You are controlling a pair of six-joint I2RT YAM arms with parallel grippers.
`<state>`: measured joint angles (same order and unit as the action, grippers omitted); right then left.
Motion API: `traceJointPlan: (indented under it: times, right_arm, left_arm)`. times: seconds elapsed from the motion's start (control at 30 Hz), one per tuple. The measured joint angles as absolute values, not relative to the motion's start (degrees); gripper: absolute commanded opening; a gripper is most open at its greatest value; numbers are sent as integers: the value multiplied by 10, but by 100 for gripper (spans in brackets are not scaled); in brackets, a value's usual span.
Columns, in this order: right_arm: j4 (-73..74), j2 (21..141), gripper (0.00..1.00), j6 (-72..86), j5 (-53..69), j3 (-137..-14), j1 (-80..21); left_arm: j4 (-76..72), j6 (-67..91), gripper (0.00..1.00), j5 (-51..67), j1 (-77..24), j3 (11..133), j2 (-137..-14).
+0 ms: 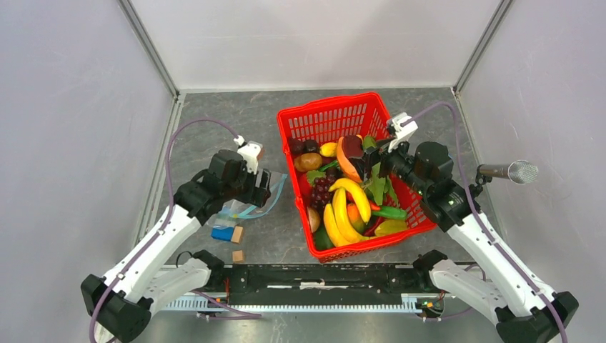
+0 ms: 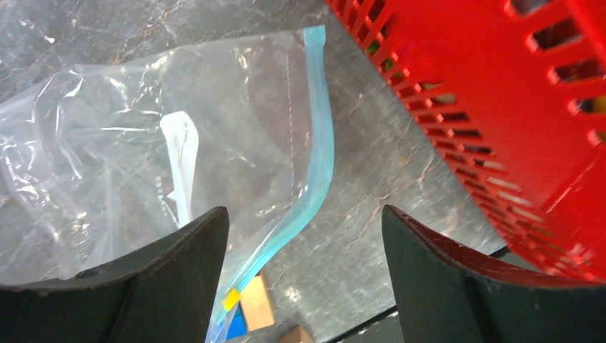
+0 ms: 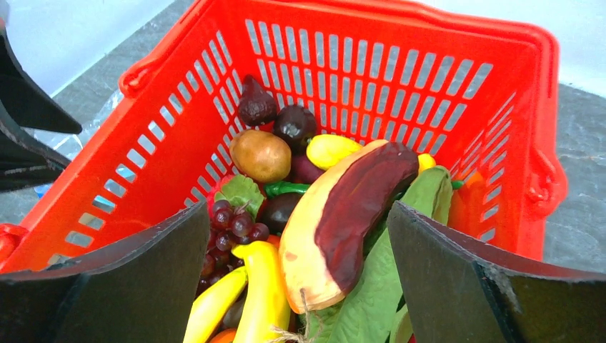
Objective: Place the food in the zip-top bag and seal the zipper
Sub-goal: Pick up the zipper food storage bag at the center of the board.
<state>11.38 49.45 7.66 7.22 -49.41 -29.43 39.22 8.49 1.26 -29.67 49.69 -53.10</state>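
The clear zip-top bag lies flat on the table left of the basket. Its light-blue zipper runs along the edge nearest the basket. My left gripper hovers open over that edge; the strip passes close by the left finger, with nothing gripped. The food sits piled in the red basket: yellow bananas, purple grapes, a brown potato-like piece and a large orange-and-maroon slice. My right gripper hangs open above the slice and bananas.
A blue block with a wooden cube beside it lies just in front of the bag, and another wooden cube lies nearer the arm bases. A microphone sticks in from the right wall. Grey walls enclose the table.
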Motion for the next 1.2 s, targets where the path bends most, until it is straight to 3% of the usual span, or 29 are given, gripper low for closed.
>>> traceJointPlan:
  times: [0.37, 0.73, 0.9, 1.2]
  right_arm:
    - [105, 454, 98, 94, 40, -494, -294]
    - [105, 454, 98, 98, 24, -493, -294]
    - [104, 454, 98, 103, 23, -486, -294]
    - [97, 457, 98, 119, 25, -475, -294]
  left_arm:
    - [433, 11, 79, -98, -419, 499, -594]
    - [436, 3, 73, -199, -434, 499, -646]
    - [434, 4, 58, -223, -433, 502, -659]
    - [431, 3, 10, -235, -432, 503, -660]
